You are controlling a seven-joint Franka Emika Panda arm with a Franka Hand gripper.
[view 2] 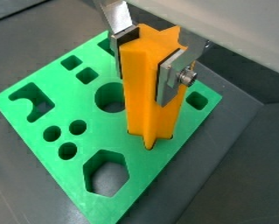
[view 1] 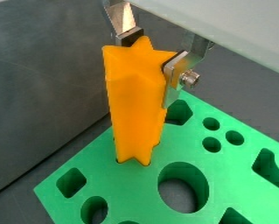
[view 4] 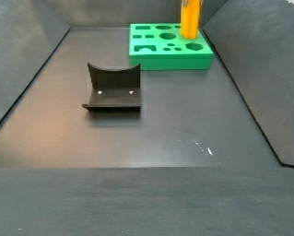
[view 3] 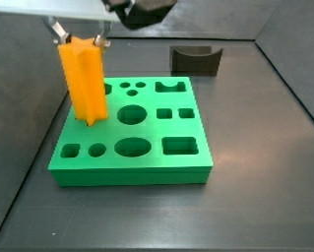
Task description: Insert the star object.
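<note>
Four views share one dark grey floor (view 4: 149, 129), walled on its sides, which fills most of a side view. On it lies the green block (view 3: 186, 167), a flat slab cut with holes of many shapes: round ones, squares, a hexagon (view 2: 110, 173), and a notched opening (view 2: 28, 98). Well apart from the block stands the fixture (view 4: 112, 89), a dark bracket with a curved top edge (in a side view (view 3: 199, 61) it shows only as a dark lump behind the block).

The star object (view 3: 83, 84) stands upright at the block's edge, its lower end meeting the block's top face; both wrist views (view 1: 136, 105) (view 2: 149, 87) show its ridged sides going down into a star-shaped hole, though how deep cannot be told. In a side view only its orange shaft (view 4: 190, 20) shows.

The gripper (view 1: 153, 54) is clamped on the star object's upper end, its silver fingers (view 2: 174, 74) pressed against opposite sides; both side views crop most of it.
</note>
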